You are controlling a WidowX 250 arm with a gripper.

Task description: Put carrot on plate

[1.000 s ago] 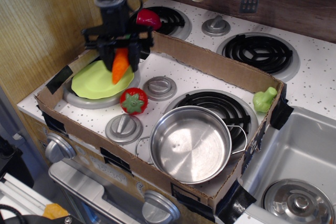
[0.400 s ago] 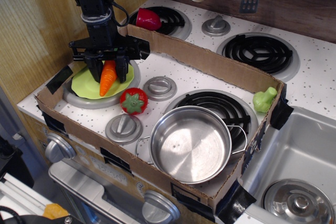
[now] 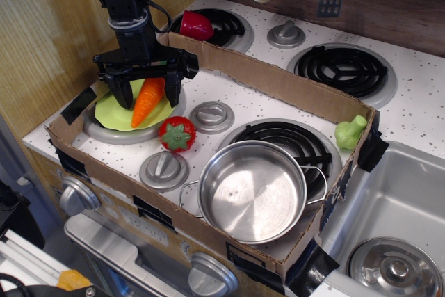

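The arm reaches down from the upper left; its tool [image 3: 146,95] points downward, fingers spread apart.

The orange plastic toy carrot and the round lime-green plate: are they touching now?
Touching. The single camera view shows the orange plastic toy carrot lying tilted on the round lime-green plate, between the fingers of the black gripper.

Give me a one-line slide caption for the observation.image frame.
Gripper with open fingers over the carrot lying tilted on the lime-green plate, beside the tomato and steel pot.
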